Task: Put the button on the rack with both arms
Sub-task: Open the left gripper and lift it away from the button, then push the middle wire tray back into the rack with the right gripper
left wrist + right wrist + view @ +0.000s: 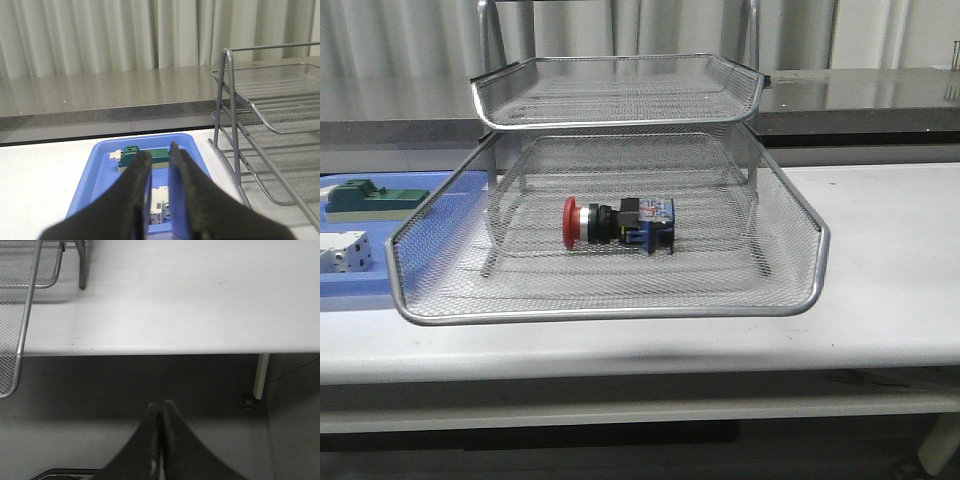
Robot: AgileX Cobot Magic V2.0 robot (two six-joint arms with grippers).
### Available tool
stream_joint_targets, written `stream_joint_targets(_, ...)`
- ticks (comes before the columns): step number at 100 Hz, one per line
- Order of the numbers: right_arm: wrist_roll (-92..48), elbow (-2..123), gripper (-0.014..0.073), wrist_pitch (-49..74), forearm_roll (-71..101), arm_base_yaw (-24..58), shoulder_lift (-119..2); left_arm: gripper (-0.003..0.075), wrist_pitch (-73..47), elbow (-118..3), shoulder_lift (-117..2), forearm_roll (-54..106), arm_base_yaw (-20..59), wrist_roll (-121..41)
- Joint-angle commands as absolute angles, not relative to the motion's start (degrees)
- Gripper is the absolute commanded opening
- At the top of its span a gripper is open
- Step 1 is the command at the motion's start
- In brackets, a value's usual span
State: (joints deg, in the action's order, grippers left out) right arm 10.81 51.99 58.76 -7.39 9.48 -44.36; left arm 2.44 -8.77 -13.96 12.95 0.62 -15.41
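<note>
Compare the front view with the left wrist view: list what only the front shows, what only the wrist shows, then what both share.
Only the front view shows the button, lying on its side in the pulled-out mesh tray, and the table's near edge.

Only the left wrist view shows the left gripper, its fingers slightly apart and holding nothing.

Both show the rack, the blue tray, the green block and the white part in it.

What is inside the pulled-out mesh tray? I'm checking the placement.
Only the button, lying on its side on the mesh of the rack. Nothing covers it.
</note>
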Motion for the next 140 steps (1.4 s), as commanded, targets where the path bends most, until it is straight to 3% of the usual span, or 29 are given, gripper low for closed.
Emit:
stream_joint_targets(1, 10.7, 53.8, -0.007, 56.0, -8.6, 9.2, -44.0, -0.002, 7.4, -10.3, -14.5, 13.5, 0.6, -14.8)
stream_joint_targets(55, 10.7, 53.8, -0.007, 54.9, -7.9, 9.2, -44.0, -0.002, 7.4, -10.3, -14.5, 13.5, 0.6, -14.8)
stream_joint_targets(86, 2.0, 53.8, -0.0069, 52.7, 8.0, 11.4, -51.0, -0.002, 7.4, -10.3, -14.5, 13.5, 0.6, -14.8)
stream_joint_targets(140, 2.7, 53.8, -0.0066, 41.8, 11.8, 34.6, -73.5, -0.002, 7.4, -10.3, -14.5, 13.5, 0.6, -14.8)
